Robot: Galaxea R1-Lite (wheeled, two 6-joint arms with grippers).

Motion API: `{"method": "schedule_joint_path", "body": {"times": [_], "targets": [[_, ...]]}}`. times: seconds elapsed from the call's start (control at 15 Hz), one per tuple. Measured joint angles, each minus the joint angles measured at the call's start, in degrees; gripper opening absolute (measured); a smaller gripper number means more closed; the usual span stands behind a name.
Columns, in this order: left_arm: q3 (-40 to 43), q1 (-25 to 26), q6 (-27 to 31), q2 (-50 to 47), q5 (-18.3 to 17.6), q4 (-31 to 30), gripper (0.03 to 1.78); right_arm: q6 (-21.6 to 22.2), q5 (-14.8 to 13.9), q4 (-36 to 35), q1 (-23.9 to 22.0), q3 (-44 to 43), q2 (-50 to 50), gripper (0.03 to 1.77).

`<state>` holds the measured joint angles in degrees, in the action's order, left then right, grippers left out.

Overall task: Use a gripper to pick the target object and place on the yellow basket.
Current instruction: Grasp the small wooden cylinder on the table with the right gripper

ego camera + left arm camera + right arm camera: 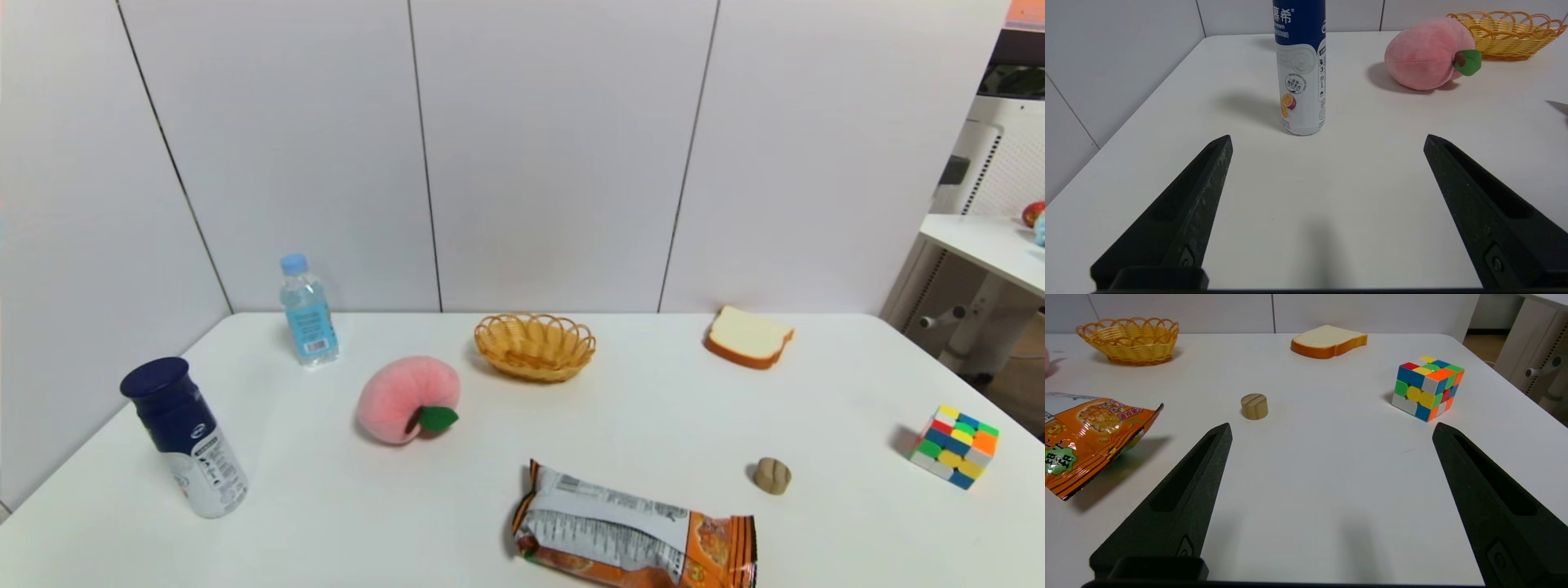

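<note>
Hovering low over the white table (653,408), both arms sit out of the head view; only the wrist cameras show them. Right gripper (1331,430) is above the tabletop near the front edge, fingers (1180,506) spread wide, holding nothing, touching nothing. Target object (1254,406), a small tan grooved lump, sits on the table ahead of the right gripper, just beyond the tip of one finger and apart from it, not between the tips. In the head view it lies front right (771,475), between the snack bag (633,531) and the colour cube (955,446), near the bag's right end.

Left gripper (1327,136) is parked low at the table's front left, fingers (1180,220) also wide apart and empty, facing the blue-and-white bottle (1300,69), which stands upright ahead of it.

Yellow basket (535,346) is at the back centre, empty, well apart from the target object. Pink plush peach (406,399) lies just front-left of the basket. Water bottle (308,310) stands upright at back left. Bread slice (748,336) lies back right, to the right of the basket.
</note>
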<state>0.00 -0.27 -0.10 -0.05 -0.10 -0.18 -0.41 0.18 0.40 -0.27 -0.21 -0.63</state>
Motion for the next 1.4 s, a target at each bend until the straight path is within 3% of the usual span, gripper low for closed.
{"method": "schedule_joint_path", "body": {"times": [0.27, 0.6, 0.8, 1.0, 1.2, 1.4], "targets": [[0.0, 0.0, -0.01, 0.0, 0.0, 0.0, 1.69, -3.0, 1.49, -0.18, 0.09, -7.45, -10.11, 1.69], [0.0, 0.0, 0.0, 0.0, -0.01, 0.0, 1.69, -7.68, 3.12, 3.21, 0.65, -26.88, -33.56, 1.69], [0.0, 0.0, -0.01, 0.0, 0.0, 0.0, 1.69, -9.39, 3.58, 11.34, 1.69, -42.07, -47.29, 1.69], [0.0, 0.0, 0.0, 0.0, -0.04, 0.0, 1.69, -9.97, 3.62, 23.87, 3.21, -54.5, -60.9, 1.69], [0.0, 0.0, -0.01, 0.0, 0.0, 0.0, 1.69, -10.41, 3.56, 33.69, 5.19, -62.42, -73.64, 1.69], [0.0, 0.0, 0.0, 0.0, 0.0, 0.02, 1.69, -10.47, 3.51, 36.33, 7.7, -66.22, -84.22, 1.69]]}}
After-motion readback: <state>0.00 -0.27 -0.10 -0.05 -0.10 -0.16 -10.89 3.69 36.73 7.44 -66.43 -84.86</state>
